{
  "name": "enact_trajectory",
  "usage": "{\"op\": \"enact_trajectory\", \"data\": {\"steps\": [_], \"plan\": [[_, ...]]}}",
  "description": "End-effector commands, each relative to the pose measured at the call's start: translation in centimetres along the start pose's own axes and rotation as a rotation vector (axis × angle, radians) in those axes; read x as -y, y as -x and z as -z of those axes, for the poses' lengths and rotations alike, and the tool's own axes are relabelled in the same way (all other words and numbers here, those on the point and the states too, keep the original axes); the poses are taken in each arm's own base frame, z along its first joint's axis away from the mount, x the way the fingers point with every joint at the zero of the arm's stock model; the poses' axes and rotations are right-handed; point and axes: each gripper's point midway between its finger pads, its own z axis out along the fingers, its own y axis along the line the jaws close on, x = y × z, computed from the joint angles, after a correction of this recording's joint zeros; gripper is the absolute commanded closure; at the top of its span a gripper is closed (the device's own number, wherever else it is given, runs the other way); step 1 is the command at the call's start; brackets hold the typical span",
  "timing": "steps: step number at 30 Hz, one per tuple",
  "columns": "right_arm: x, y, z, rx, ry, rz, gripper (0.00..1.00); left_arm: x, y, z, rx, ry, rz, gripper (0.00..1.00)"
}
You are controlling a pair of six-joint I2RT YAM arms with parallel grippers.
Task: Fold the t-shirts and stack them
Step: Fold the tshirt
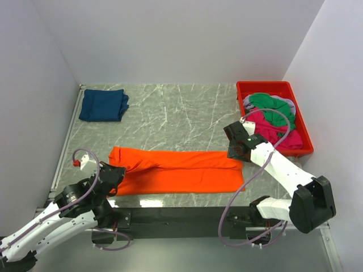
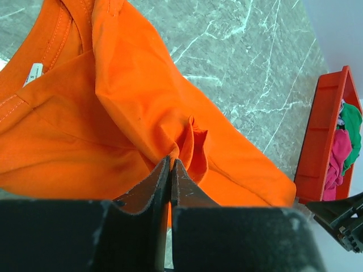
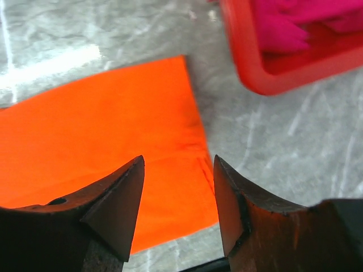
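Note:
The bright orange t-shirt (image 1: 176, 170) lies folded into a long strip across the near middle of the table. My left gripper (image 1: 113, 174) is at its left, collar end, and is shut on a bunched fold of the orange cloth (image 2: 113, 113) at its tips (image 2: 170, 161). My right gripper (image 1: 235, 152) is open just above the strip's right end (image 3: 102, 130), with nothing between its jaws (image 3: 178, 164). A folded navy t-shirt (image 1: 102, 105) lies at the far left. Green (image 1: 269, 105), magenta (image 1: 266, 127) and grey (image 1: 288, 103) shirts lie crumpled in the bin.
The red plastic bin (image 1: 266, 85) stands at the far right against the wall; it also shows in the left wrist view (image 2: 320, 136) and the right wrist view (image 3: 266, 73). White walls enclose the marbled table (image 1: 181, 113) on three sides.

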Motion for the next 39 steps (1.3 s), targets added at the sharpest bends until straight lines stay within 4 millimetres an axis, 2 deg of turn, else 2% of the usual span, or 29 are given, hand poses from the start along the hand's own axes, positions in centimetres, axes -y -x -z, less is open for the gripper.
{"op": "enact_trajectory", "data": {"steps": [1,4,6,9,10,12,13,15,16,18,20,21,22,25,26,28,29,32,33,36,37,39], "plan": [[-2.9,1.9,-0.4,0.048,0.098,0.002,0.41,1.0,0.2,0.3,-0.002,-0.017,-0.003,0.91],[-3.8,0.9,-2.0,0.009,0.104,0.03,0.42,0.9,-0.1,0.0,-0.01,0.001,-0.03,0.9],[-3.5,0.0,-3.3,-0.03,0.059,0.054,0.42,1.1,-0.3,-0.1,-0.018,0.008,-0.056,0.87],[-3.9,-0.7,-4.1,-0.055,0.053,0.077,0.42,1.4,-0.9,0.0,-0.05,0.009,-0.084,0.66],[-4.4,-0.7,-4.2,-0.056,0.072,0.077,0.42,1.5,-1.0,0.2,-0.063,0.006,-0.087,0.56],[-5.4,-0.3,-3.8,-0.045,0.102,0.08,0.42,1.7,-1.0,0.5,-0.074,0.006,-0.088,0.48],[-6.3,-0.2,-3.4,-0.036,0.126,0.094,0.42,1.7,-1.0,0.5,-0.078,0.002,-0.085,0.38],[-8.3,0.8,-2.2,-0.006,0.192,0.102,0.42,1.8,-0.8,0.6,-0.071,-0.009,-0.078,0.27],[-10.2,0.9,-1.3,0.016,0.252,0.126,0.42,1.8,-0.6,0.5,-0.06,-0.01,-0.078,0.19],[-13.5,1.3,0.6,0.035,0.372,0.165,0.42,1.9,-0.1,0.3,-0.027,-0.01,-0.1,0.12],[-18.0,1.3,2.8,0.062,0.518,0.224,0.42,2.2,0.5,-0.4,0.03,-0.003,-0.139,0.03],[-19.5,1.2,3.5,0.065,0.567,0.242,0.43,2.4,0.7,-0.7,0.047,-0.001,-0.149,0.02],[-22.2,1.1,4.7,0.083,0.64,0.269,0.43,3.3,0.5,-1.3,0.061,-0.003,-0.16,0.01],[-26.0,0.4,6.6,0.08,0.743,0.321,0.44,4.6,2.1,-2.1,0.15,0.026,-0.23,0.01],[-27.9,0.0,7.4,0.087,0.766,0.35,0.45,5.4,2.4,-2.7,0.172,0.04,-0.283,0.01],[-29.7,0.0,8.1,0.111,0.772,0.369,0.45,5.9,3.9,-4.1,0.21,0.077,-0.299,0.01],[-30.3,-0.3,8.4,0.115,0.781,0.379,0.45,6.7,4.3,-5.5,0.22,0.061,-0.348,0.01],[-32.1,-1.5,9.5,0.114,0.828,0.388,0.45,4.7,7.1,-8.9,0.192,0.122,-0.317,0.03],[-32.5,-2.0,9.8,0.111,0.842,0.395,0.45,4.0,9.4,-9.5,0.248,0.155,-0.274,0.05],[-33.1,-2.9,10.0,0.102,0.856,0.397,0.46,3.1,11.3,-11.5,0.268,0.19,-0.266,0.08],[-33.4,-3.4,10.0,0.098,0.86,0.403,0.46,2.0,10.9,-12.9,0.238,0.24,-0.282,0.09],[-33.7,-3.7,10.2,0.095,0.875,0.39,0.46,0.8,11.6,-14.2,0.239,0.307,-0.296,0.12]]}}
